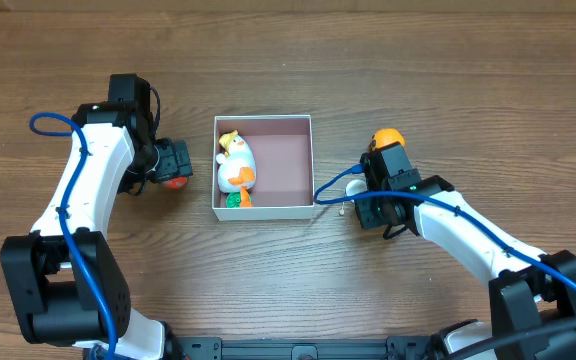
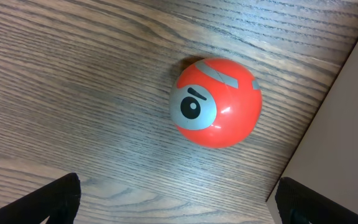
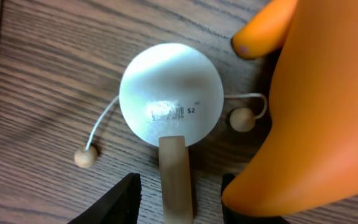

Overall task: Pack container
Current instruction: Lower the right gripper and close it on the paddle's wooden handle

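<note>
The container (image 1: 264, 166) is a square box with white walls and a pink inside, at the table's middle. A white and yellow duck toy (image 1: 235, 165) lies along its left side. My left gripper (image 2: 179, 205) is open just left of the box, above a red ball (image 2: 215, 102) with a grey eye patch; neither finger touches the ball. My right gripper (image 3: 178, 199) is right of the box. It straddles the wooden handle (image 3: 176, 177) of a small white drum toy (image 3: 171, 94), with gaps on both sides. Two beads on strings hang from the drum.
An orange toy (image 3: 316, 106) lies close against the right finger and the drum; it is also seen from overhead (image 1: 388, 137). The container's white wall (image 2: 347, 124) stands just right of the red ball. Bare wood table surrounds everything.
</note>
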You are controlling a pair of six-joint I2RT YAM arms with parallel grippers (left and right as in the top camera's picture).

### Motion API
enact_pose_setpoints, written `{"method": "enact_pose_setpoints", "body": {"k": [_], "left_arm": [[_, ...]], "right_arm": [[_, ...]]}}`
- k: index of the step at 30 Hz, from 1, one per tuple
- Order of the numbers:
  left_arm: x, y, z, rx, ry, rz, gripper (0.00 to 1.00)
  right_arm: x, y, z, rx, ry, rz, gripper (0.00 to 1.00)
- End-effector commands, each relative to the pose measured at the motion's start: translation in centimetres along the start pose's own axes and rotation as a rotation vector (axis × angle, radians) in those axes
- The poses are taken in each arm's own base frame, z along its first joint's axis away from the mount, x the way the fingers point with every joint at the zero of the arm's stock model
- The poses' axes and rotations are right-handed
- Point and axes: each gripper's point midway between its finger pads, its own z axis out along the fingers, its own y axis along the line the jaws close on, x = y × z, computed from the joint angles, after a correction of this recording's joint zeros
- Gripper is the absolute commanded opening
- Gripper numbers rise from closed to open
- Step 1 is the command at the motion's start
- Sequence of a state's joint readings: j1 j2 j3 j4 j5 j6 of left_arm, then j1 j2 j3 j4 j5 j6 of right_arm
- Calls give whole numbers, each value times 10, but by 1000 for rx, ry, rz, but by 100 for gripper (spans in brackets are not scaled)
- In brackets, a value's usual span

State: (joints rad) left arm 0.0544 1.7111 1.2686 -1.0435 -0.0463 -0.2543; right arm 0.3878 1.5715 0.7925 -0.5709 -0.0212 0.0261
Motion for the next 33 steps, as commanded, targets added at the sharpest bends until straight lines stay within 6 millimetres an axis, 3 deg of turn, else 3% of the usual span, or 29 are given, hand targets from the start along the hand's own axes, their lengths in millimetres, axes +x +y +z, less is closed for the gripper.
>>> {"method": "enact_pose_setpoints", "body": {"k": [1, 6, 9, 19, 27, 33], "left_arm": [[-8, 2, -10, 0, -38, 13, 100], [-8, 2, -10, 0, -38, 13, 100], [-8, 2, -10, 0, -38, 13, 100], [-8, 2, -10, 0, -38, 13, 100], [-8, 2, -10, 0, -38, 13, 100], [-8, 2, -10, 0, -38, 13, 100]], "right_arm": [[11, -1, 8, 6, 18, -4, 44], [12, -1, 10, 6, 16, -4, 43], [12, -1, 10, 6, 16, -4, 30], [18, -1, 8, 5, 48, 2, 17], [1, 12, -11, -59, 47, 3, 9], [-14, 18, -36, -77, 24, 1, 7]]}}
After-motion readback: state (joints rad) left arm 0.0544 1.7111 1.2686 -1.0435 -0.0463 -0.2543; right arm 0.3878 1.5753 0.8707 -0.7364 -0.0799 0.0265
